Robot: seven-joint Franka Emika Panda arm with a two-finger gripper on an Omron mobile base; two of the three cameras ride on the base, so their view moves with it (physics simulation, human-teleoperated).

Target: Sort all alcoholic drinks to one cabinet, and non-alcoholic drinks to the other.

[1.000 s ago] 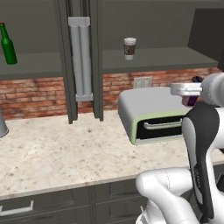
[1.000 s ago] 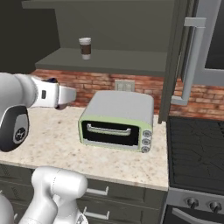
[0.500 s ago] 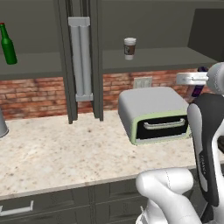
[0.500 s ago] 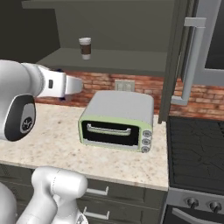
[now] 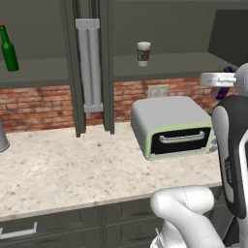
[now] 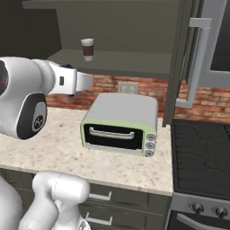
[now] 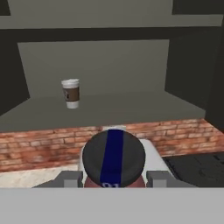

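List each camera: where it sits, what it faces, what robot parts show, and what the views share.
Left base view: behind the arm's left, facing the counter; arm at right, green bottle on the left shelf.
Right base view: behind its right; arm at left, stove at right.
Hand view: on the hand, facing the shelf; pincer shut on purple bottle.
Shared: coffee cup, toaster oven.

Left base view: behind-left of arm, looking forward and down across the speckled beige counter point(image 5: 72, 164) at the brick backsplash. Right base view: behind-right, same counter, angled toward the black stove point(image 6: 202, 148). Both share the grey-and-green toaster oven point(image 5: 172, 127) and the white-lidded paper coffee cup point(image 6: 87, 48). Hand view: close, level with the shelf, facing that cup point(image 7: 71, 92).
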